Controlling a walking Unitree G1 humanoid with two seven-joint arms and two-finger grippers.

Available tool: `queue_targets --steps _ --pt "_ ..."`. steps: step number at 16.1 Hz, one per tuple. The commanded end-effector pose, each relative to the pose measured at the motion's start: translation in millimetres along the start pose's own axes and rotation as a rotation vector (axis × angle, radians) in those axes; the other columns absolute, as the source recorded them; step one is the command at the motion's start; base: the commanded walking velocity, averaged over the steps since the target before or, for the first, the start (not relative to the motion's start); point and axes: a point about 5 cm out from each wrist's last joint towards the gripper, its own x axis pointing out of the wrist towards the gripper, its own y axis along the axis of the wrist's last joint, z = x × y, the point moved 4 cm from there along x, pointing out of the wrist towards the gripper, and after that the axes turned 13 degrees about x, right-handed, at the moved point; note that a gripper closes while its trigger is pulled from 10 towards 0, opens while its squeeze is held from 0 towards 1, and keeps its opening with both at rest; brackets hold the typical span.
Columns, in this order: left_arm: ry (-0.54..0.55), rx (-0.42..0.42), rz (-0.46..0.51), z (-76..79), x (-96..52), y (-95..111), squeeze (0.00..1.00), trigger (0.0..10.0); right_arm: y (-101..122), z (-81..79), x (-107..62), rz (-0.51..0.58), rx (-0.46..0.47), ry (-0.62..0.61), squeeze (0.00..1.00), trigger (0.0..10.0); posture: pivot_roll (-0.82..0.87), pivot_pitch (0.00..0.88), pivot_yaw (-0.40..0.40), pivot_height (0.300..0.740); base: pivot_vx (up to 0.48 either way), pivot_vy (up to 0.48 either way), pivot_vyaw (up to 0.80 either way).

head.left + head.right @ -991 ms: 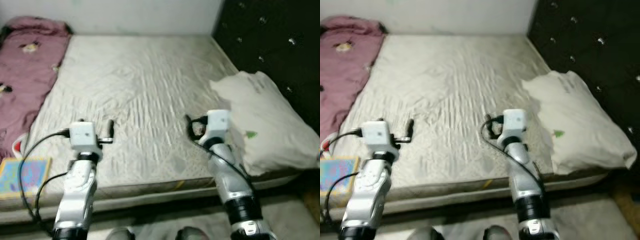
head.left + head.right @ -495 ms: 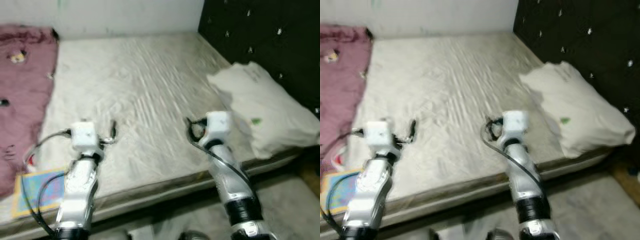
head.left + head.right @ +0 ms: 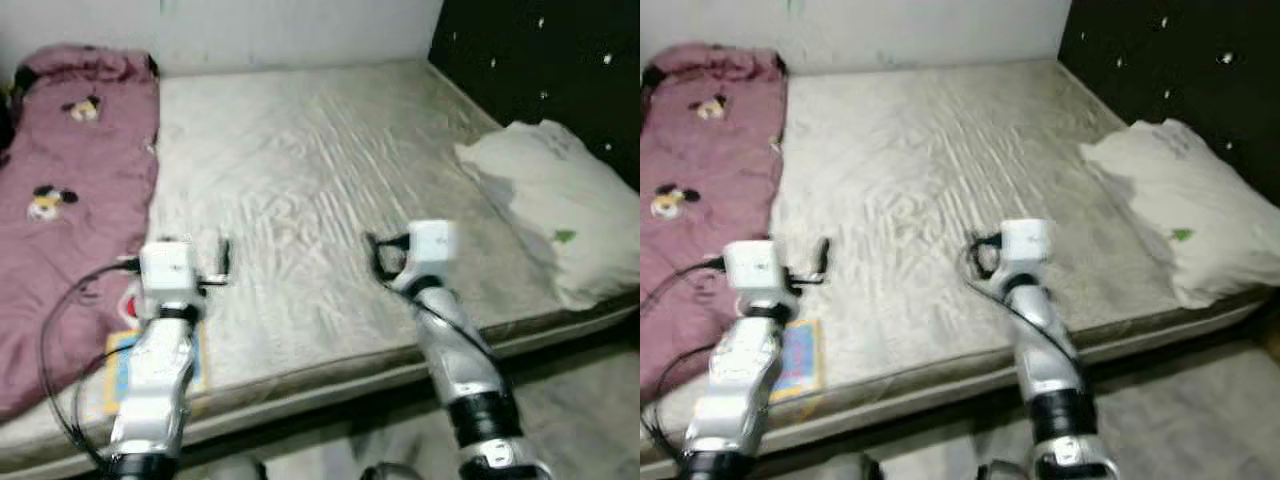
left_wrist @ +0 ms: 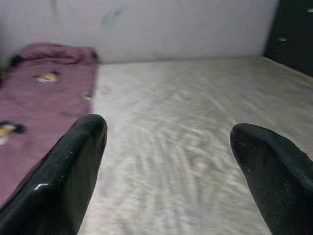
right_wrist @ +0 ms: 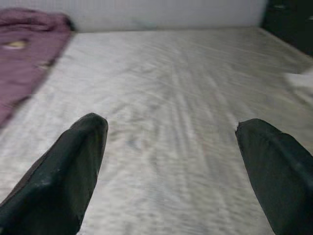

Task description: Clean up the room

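Observation:
A bare grey-white mattress (image 3: pixel 300 160) lies in front of me. A maroon blanket (image 3: pixel 70 190) with cartoon prints is spread along its left side. A white pillow (image 3: pixel 560 220) rests at the right, against the dark headboard (image 3: pixel 540 50). A colourful book (image 3: pixel 800 355) lies at the mattress's front left edge, partly under my left arm. My left gripper (image 4: pixel 168 127) hovers open over the front of the mattress beside the blanket, holding nothing. My right gripper (image 5: pixel 171 122) is open too, over the middle front of the mattress.
A small red and white thing (image 3: pixel 130 300) peeks out at the blanket's edge near my left wrist. A pale wall (image 3: pixel 300 30) runs behind the bed. The mattress's front edge (image 3: pixel 330 375) drops to a grey floor (image 3: pixel 580 400) at the right.
The whole picture has shifted, so the camera has moved: more of the blanket and less of the book shows, and the pillow sits nearer the right edge. Both arms hold the same pose.

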Motion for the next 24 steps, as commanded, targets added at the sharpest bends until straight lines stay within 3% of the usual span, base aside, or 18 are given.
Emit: queue_targets --steps 1,7,15,19,24 --pt "-0.023 -0.008 0.001 10.0 1.2 2.1 0.00 10.0 6.6 14.0 -1.2 0.019 -0.017 -0.032 0.00 10.0 0.07 0.029 -0.013 0.740 0.000 0.480 0.00" --pt "-0.020 -0.004 0.001 9.2 2.0 2.2 0.00 10.0 6.5 8.3 -1.0 0.023 -0.029 -0.005 0.00 10.0 0.07 0.024 -0.013 0.740 0.000 0.480 0.51" --pt "-0.023 0.010 0.009 9.9 3.6 2.8 0.00 10.0 5.5 10.3 0.7 0.017 -0.032 -0.010 0.00 10.0 0.07 0.014 -0.012 0.740 0.000 0.480 0.00" --pt "0.016 0.068 0.040 6.0 2.6 7.6 0.00 10.0 5.7 8.9 2.0 0.018 -0.034 -0.005 0.00 10.0 0.07 0.003 -0.012 0.740 0.000 0.000 0.00" --pt "-0.013 -0.010 0.047 7.7 4.5 6.0 0.00 10.0 7.8 8.2 5.6 0.021 -0.037 -0.001 0.00 10.0 0.07 0.002 -0.011 0.740 0.000 0.000 0.00"
